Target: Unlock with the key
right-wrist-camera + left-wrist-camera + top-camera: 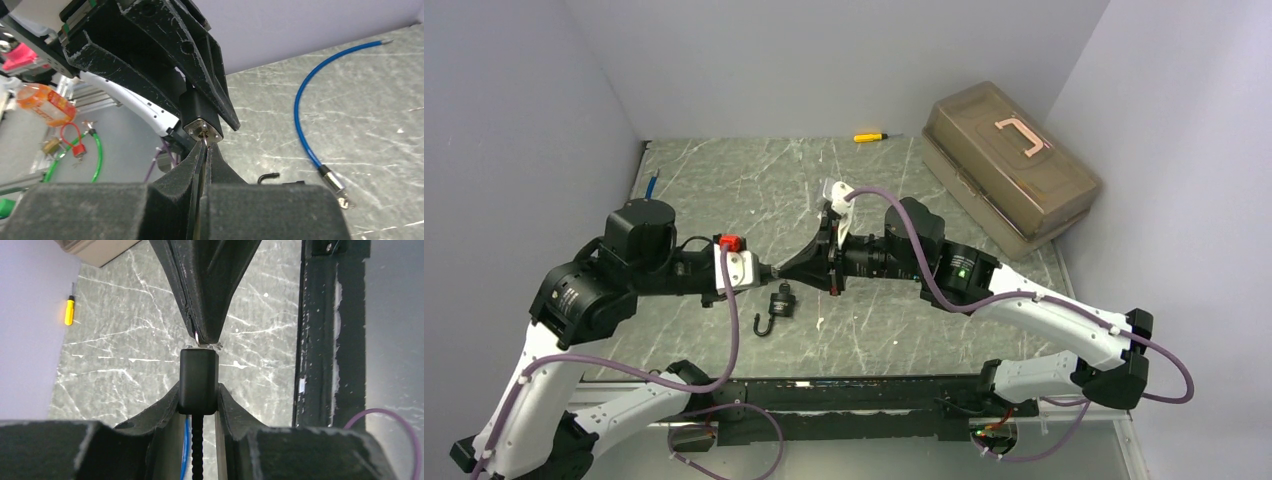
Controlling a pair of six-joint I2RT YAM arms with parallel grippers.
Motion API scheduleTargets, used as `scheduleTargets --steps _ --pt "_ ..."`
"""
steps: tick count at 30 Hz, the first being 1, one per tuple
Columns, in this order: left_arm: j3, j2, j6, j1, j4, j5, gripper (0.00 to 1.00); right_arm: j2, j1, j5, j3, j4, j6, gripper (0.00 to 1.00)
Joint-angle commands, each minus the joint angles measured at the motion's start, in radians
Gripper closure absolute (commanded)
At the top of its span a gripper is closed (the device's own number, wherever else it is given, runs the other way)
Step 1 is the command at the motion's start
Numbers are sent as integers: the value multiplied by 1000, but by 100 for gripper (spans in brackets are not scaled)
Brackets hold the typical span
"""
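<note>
The lock, a small black block, is up off the desk. It hangs in the air over the middle, a little toward the left side. The left gripper has it clamped, one finger on each flank. The keyhole face pokes out past the fingertips, and a black ribbed cable trails back from the lock between the fingers.

And there's the key, right at that face! The right gripper is closed tight on it, pads pressed together, with only a thin sliver of metal showing. The key's tip sits at the keyhole in the centre of the lock's metal end plate. How far in it goes I can't tell.

From above, the two grippers meet nose to nose, the left arm reaching in from the left and the right arm from the right.

Just below that meeting point, toward the near edge, a small black piece with a curved hook lies on the desk.

Out by the left edge there's a blue cable with a metal end. At the far edge sits a yellow-handled screwdriver. Over in the far right corner is a translucent brown toolbox with a pink handle, lid down.
</note>
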Motion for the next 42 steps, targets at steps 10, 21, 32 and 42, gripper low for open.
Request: scheduleTargets --steps 10,21,32,42 --pt "57 6 194 -116 280 12 100 -3 -144 -289 -173 82 265 100" --pt "-166 -115 619 -305 418 -281 100 -21 -231 -356 -214 238 488 100" --pt "-205 -154 614 -324 449 -310 100 -73 -286 -310 -331 426 650 100" --pt "-302 -193 725 -367 593 -417 100 -49 -318 -343 -385 627 853 100"
